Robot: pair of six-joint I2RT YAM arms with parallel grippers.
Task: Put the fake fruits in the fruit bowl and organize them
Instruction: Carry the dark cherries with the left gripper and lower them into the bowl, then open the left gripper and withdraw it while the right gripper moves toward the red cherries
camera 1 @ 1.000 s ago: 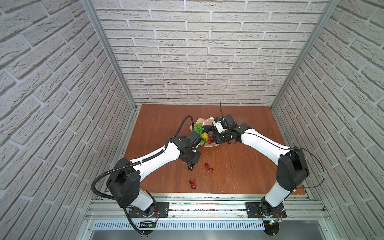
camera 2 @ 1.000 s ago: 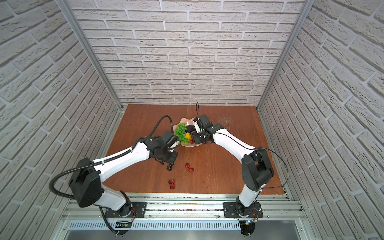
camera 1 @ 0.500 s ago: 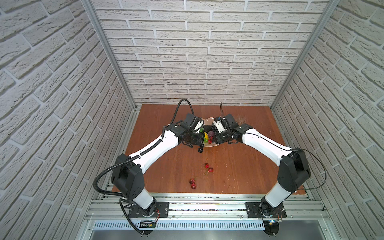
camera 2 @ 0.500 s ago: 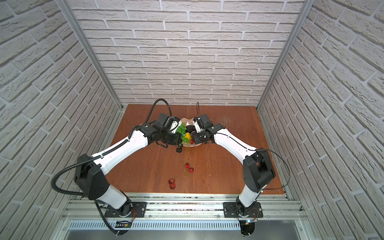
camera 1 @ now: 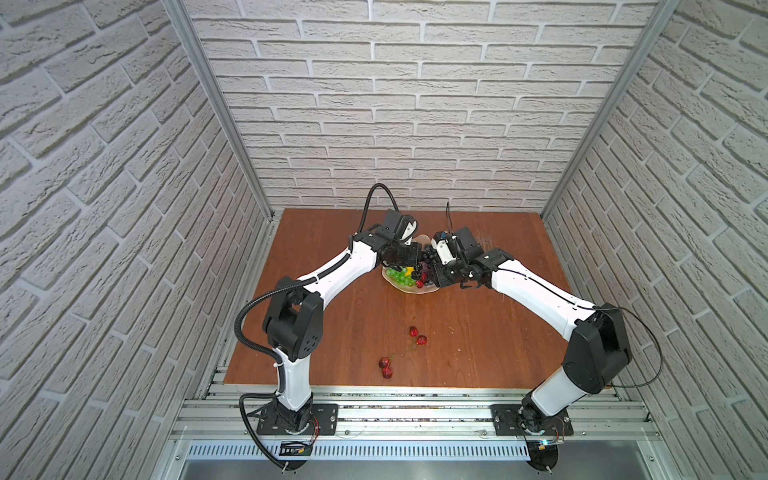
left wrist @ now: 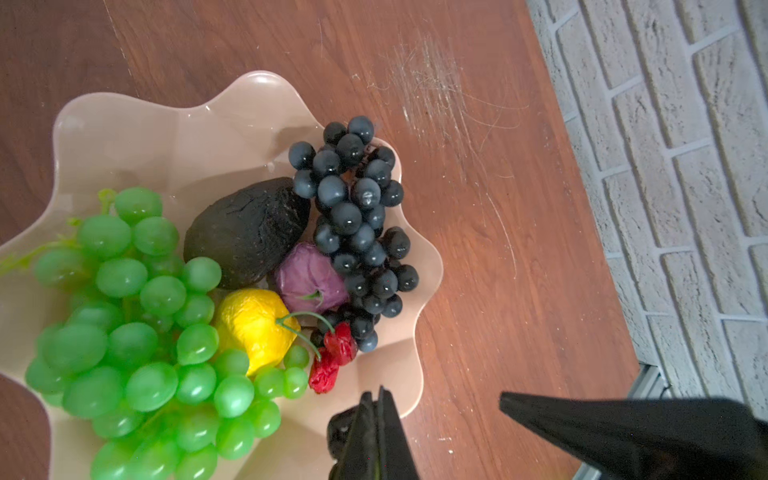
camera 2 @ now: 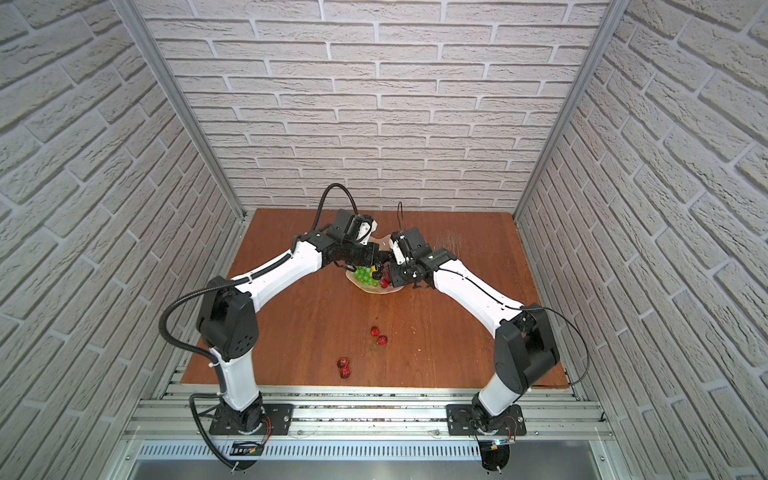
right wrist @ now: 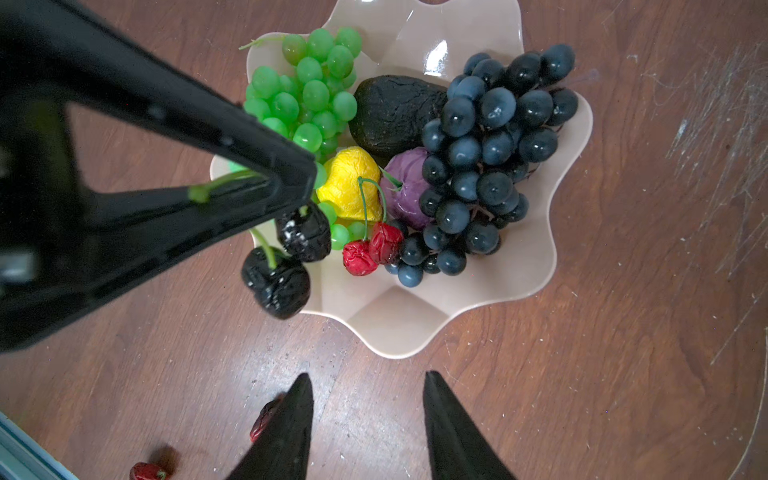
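Note:
The pale pink fruit bowl [left wrist: 249, 83] [right wrist: 415, 332] [camera 1: 411, 291] holds the green grape bunch [left wrist: 137, 332], the dark grape bunch [left wrist: 357, 216], the avocado [left wrist: 249, 228], the lemon [left wrist: 253, 324], the purple fruit [left wrist: 309, 278] and a pair of red cherries [right wrist: 372, 249]. My left gripper [left wrist: 378, 399] [right wrist: 291, 183] is shut on the green stem of two black berries [right wrist: 276, 282], which hang over the bowl's near rim. My right gripper [right wrist: 368, 378] stands open and empty above the table, just outside the bowl's rim.
Two pairs of red cherries lie loose on the wooden table in front of the bowl, one pair [camera 1: 417, 336] [camera 2: 379, 336] nearer it and one pair [camera 1: 386, 368] [camera 2: 343, 368] towards the front edge. Both arms meet over the bowl.
My left arm has swung from the table in front of the bowl up and back to the bowl, carrying the black berries. The right arm has stayed by the bowl.

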